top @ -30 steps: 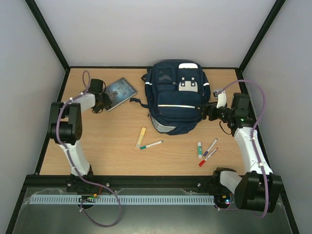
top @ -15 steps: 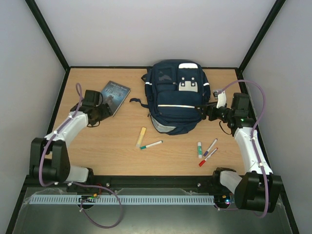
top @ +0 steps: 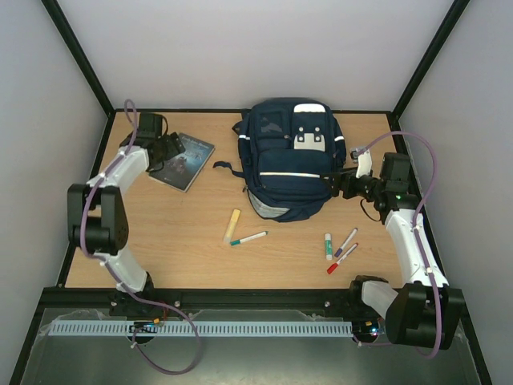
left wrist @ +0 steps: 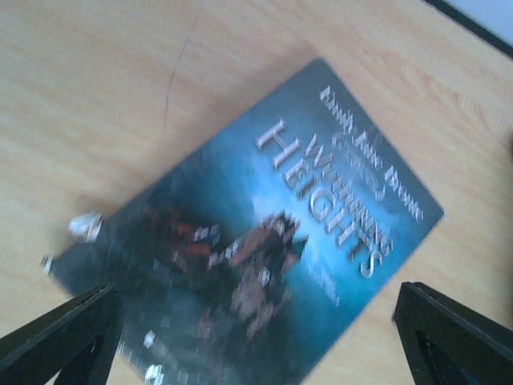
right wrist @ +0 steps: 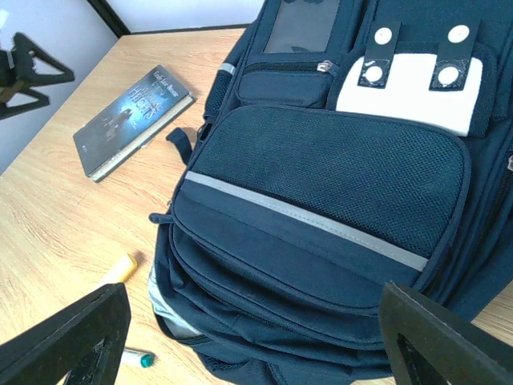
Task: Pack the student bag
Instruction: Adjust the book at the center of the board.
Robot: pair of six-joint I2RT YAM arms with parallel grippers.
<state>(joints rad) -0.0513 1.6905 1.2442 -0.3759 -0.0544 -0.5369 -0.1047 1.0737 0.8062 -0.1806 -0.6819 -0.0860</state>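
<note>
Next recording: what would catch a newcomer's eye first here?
The big navy student bag fills the far middle of the table, front pockets facing up. To its left lies a dark blue book titled Wuthering Heights, with the left pincer open over it; loose markers lie nearer the arms.

A pale wood-grain table [top: 200, 265] with a black rim fills the booth. Plain whitish walls [top: 256, 48] close it in on three sides, with black posts [top: 78, 54] slanting up from the far corners. A white slotted strip [top: 240, 329] runs below the near edge. The light is soft and even.
</note>
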